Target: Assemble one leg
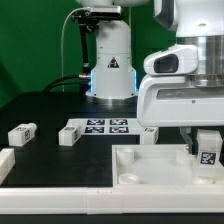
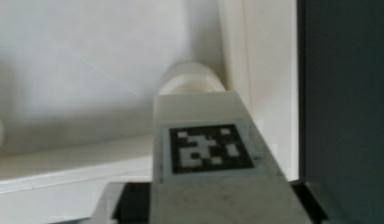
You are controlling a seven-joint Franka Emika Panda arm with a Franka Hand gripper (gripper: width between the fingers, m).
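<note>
So the exterior view gives you the whole layout. The gripper (image 1: 207, 143) is clenched on the leg (image 1: 208, 151), a small white plastic rectangular peg with a black-and-white square tag facing the camera. It hangs over the large white square plastic piece with corner sockets (image 1: 150, 166), at that piece's end toward the exterior view's right. The leg is upright here, with its long axis vertical and the lower end pointing down at the square piece. I can't tell from this angle whether the tip is actually touching it or just above.

Behind the square piece, toward its far edge, there's a loose white tagged peg (image 1: 148, 133). Further off to the exterior view's left of the piece is the marker board (image 1: 100, 126), with a second loose peg (image 1: 68, 135) just beside it and a third loose peg (image 1: 22, 133) further out again. All of that sits on the dark table (image 1: 45, 105).

The wrist view shows none of that. What it does give you is a look straight down the length of the leg (image 2: 203, 130), which runs away from the camera out of the gripper (image 2: 207, 200). One tag is sharp and close, and just past the leg's squared-off far end a rounded corner socket shows on the white surface of the square piece (image 2: 82, 80), near a raised edge. The dark table (image 2: 349, 90) shows just past that edge. The finger pads themselves are mostly out of frame.
</note>
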